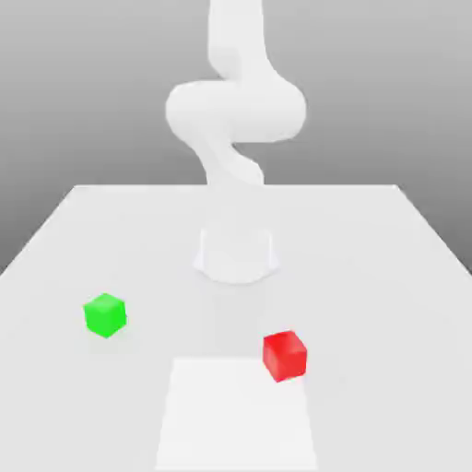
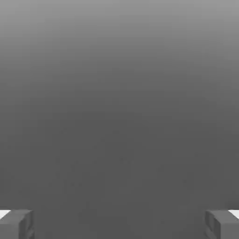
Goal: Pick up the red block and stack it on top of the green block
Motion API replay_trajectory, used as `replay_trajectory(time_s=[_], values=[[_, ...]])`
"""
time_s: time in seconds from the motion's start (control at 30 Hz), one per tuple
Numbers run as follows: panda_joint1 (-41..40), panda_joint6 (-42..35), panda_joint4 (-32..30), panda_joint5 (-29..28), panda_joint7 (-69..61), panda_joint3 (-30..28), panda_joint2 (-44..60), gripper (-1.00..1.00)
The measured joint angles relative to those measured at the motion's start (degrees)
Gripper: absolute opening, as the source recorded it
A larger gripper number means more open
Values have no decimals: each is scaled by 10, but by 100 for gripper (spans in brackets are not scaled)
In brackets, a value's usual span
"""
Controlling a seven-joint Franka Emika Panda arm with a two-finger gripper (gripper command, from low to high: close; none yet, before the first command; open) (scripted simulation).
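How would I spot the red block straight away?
On the big pale table, find the bright white patch towards the near edge. The red block is the small cube by that patch's far corner, on the exterior view's right. Its colour sets it apart from the similar green block, off to the view's left.

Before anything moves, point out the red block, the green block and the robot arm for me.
Red block (image 1: 285,356): exterior view, on its near side face.
Green block (image 1: 105,315): exterior view, around the middle of its visible faces.
Robot arm (image 1: 236,111): exterior view, on its broad bent section above the table.
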Motion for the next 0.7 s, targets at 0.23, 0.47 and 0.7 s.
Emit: replay_trajectory(time_s=[0.23, 0.47, 0.7], values=[[37, 95, -124, 8, -38, 4, 119, 0], [73, 195, -255, 12, -77, 16, 249, 0], [96, 356, -313, -9, -84, 20, 455, 0]])
